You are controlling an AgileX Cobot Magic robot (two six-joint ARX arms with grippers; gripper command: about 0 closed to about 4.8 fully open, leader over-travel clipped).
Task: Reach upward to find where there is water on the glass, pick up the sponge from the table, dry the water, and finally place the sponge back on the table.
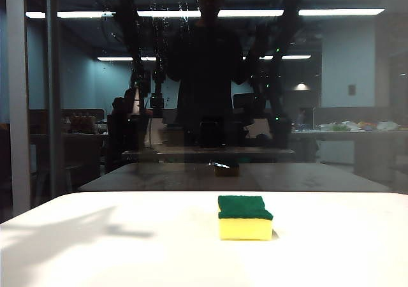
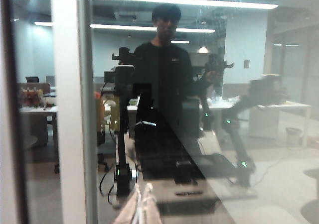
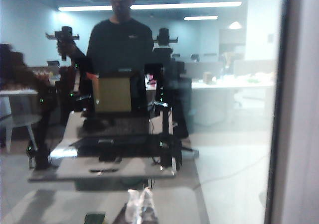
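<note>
The sponge (image 1: 245, 217) is lying flat on the white table (image 1: 95, 249), green scouring layer up and yellow foam facing the camera, a little toward 3 o'clock of the table's middle and well apart from both arms. Behind the table the glass (image 1: 357, 95) is standing as a dark, mirror-like pane, with its pale frame bar (image 1: 17, 95) rising at the 9 o'clock edge of the exterior view. The water (image 1: 167, 9) is showing as tiny glinting droplets and thin drip streaks, clustered near 12 o'clock on the pane, high above the sponge.

Neither gripper itself is appearing in the exterior view. In the left wrist view, the left gripper (image 2: 141, 206) is pointing at the glass with its pale jaws pressed together and holding nothing; the frame bar (image 2: 74, 104) is crossing that view. In the right wrist view, the right gripper (image 3: 140, 204) is also facing the pane, its pale fingertips lying close together and empty, though the blur leaves it unclear whether they are fully together.
</note>
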